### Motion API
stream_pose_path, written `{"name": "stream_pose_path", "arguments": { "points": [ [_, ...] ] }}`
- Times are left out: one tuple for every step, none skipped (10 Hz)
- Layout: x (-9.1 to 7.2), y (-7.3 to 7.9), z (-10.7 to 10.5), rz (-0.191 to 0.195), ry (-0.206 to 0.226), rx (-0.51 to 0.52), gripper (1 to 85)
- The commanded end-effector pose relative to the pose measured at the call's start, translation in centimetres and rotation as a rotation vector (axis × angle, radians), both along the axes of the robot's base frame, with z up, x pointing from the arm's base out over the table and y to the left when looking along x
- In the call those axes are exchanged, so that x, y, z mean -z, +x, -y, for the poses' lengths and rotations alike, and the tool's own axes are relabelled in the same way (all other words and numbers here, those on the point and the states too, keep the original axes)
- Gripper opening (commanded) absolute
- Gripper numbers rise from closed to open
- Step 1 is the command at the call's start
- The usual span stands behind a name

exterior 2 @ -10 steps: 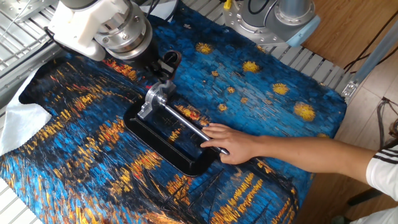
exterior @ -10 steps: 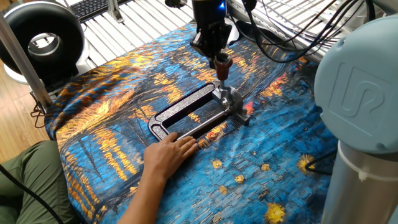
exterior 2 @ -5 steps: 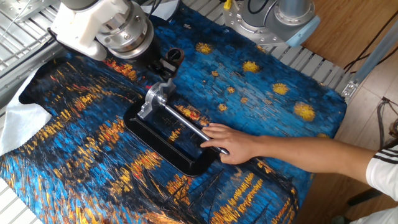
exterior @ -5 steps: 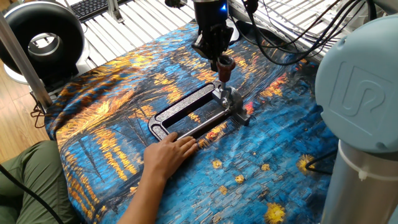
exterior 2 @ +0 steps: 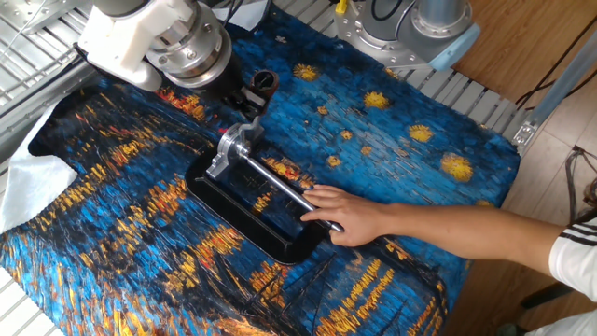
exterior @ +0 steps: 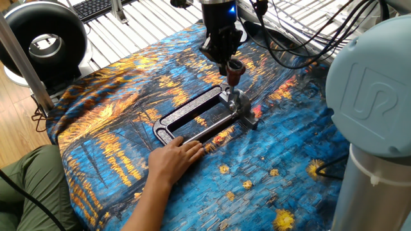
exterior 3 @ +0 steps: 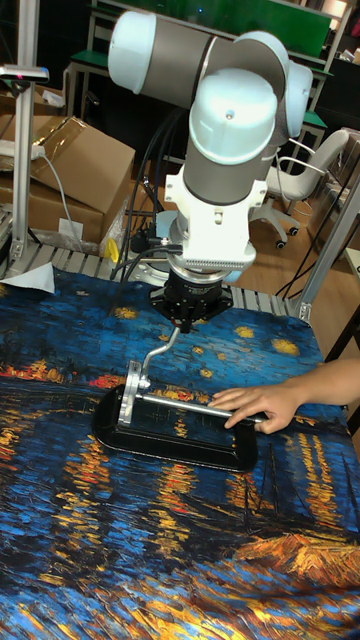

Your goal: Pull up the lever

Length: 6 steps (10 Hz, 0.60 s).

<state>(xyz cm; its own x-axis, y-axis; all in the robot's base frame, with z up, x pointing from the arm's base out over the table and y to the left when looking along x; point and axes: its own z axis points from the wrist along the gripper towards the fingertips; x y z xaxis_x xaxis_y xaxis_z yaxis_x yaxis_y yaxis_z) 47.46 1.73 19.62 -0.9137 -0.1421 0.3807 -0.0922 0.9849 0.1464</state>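
The lever is a thin silver arm with a dark red knob, hinged at one end of a black clamp frame lying on the blue and orange cloth. My gripper comes down from above and is shut against the side of the knob. In the other fixed view the lever tilts up and away from the silver hinge block, with the gripper against it. From the tall fixed view the lever curves up to the gripper. A person's hand presses on the frame's other end.
The person's arm reaches in across the cloth. A black ring-shaped device stands off the table's corner, with cables behind the arm. The robot's base is at the table edge. Cardboard boxes sit behind.
The gripper has moved slightly sideways with the knob pushed ahead of it, without raising the lever. The hand and frame have stayed still.
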Motion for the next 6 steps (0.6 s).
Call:
{"name": "stream_pose_path", "arguments": {
  "points": [
    [0.0, -0.1, -0.2, 0.001, 0.010, -0.002, 1.0],
    [0.0, 0.0, -0.2, 0.002, 0.011, -0.001, 1.0],
    [0.0, 0.2, -0.2, 0.004, 0.003, 0.000, 1.0],
    [-0.2, 0.8, -0.1, 0.004, -0.012, -0.003, 1.0],
    [-0.9, 1.7, -0.4, 0.002, -0.034, 0.001, 1.0],
    [-1.3, 2.7, -0.3, 0.007, -0.064, 0.000, 1.0]
  ]
}}
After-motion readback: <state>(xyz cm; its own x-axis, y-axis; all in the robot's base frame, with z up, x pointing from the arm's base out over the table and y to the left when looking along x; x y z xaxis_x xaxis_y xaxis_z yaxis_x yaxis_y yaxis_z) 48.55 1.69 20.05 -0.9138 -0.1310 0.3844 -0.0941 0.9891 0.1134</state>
